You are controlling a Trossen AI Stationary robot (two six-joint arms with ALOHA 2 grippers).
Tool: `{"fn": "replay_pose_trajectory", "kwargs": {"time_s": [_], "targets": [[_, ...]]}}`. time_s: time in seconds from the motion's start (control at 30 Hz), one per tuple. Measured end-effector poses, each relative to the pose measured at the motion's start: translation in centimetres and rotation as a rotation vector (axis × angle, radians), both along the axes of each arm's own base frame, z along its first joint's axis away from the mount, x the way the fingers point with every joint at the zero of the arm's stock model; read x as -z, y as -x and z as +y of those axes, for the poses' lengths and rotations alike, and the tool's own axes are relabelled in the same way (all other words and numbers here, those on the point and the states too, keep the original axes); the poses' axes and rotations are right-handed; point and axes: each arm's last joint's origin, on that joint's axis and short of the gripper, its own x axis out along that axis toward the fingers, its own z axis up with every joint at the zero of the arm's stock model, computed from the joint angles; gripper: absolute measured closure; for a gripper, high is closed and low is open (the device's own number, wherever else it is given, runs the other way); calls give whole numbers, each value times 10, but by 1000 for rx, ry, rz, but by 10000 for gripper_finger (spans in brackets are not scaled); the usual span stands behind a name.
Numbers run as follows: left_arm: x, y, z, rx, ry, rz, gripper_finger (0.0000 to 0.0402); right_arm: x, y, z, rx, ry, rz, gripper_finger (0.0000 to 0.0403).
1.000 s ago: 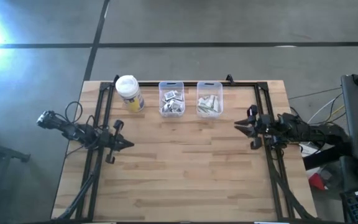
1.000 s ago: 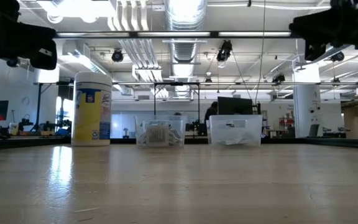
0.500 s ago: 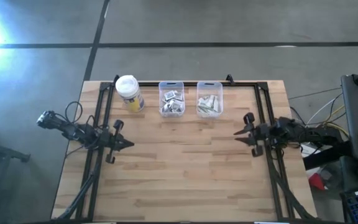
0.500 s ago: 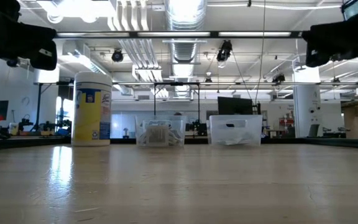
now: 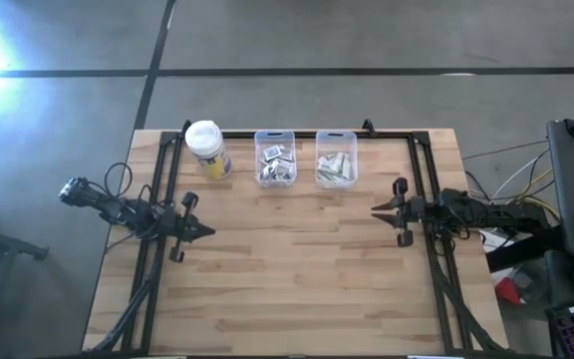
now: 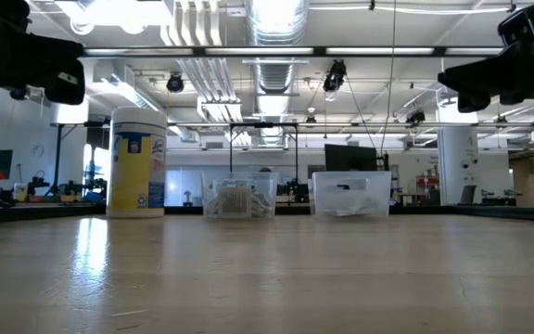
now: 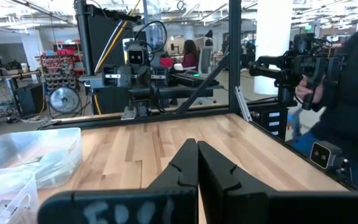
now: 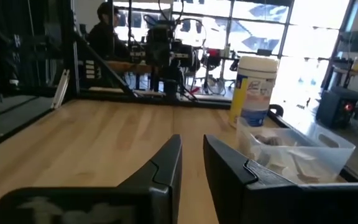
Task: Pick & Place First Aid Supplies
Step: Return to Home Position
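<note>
Left jaws: pressed together, nothing gripped.
Left gripper [image 5: 205, 231]: one, held above the left side of the table [image 5: 297, 289], pointed toward the middle.
Right jaws: parted by a narrow gap, nothing gripped.
Right gripper [image 5: 376, 212]: one, held above the right side, pointed toward the left gripper; the two are well apart.
Supplies [image 5: 276, 172]: two heaps are noted, one in each bin; the pieces overlap, so no count can be made.
Left bin [image 5: 275, 133]: one, clear, at the far edge; squares [image 5: 278, 157] with dark patches are held in it.
Right bin [image 5: 336, 133]: one, clear, just beside the left bin; pale strips [image 5: 336, 166] are held in it.
Container [image 5: 207, 150]: one, yellow with a white lid, upright, near the left bin on the side away from the right bin.
Persons: two are seen beyond the table, one in dark clothing [image 7: 353, 93] and one seated [image 8: 107, 31].
</note>
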Motion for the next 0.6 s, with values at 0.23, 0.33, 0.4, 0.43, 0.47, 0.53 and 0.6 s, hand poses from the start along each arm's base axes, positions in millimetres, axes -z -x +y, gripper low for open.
{"fn": "replay_pose_trajectory", "kwargs": {"time_s": [0.23, 0.33, 0.4, 0.43, 0.47, 0.53, 0.6], "targets": [[0, 0, 0, 1, 0, 0, 401, 0, 0, 0, -2, -64, 3, 329], [0, 0, 0, 1, 0, 0, 401, 0, 0, 0, -2, -61, 3, 324], [0, 0, 0, 1, 0, 0, 401, 0, 0, 0, -2, -53, 3, 321], [0, 0, 0, 1, 0, 0, 401, 0, 0, 0, -2, -52, 3, 319], [0, 0, 0, 1, 0, 0, 401, 0, 0, 0, -2, -52, 3, 318], [0, 0, 0, 1, 0, 0, 401, 0, 0, 0, -2, -63, 3, 316], [0, 0, 0, 1, 0, 0, 401, 0, 0, 0, -2, -68, 3, 314]]}}
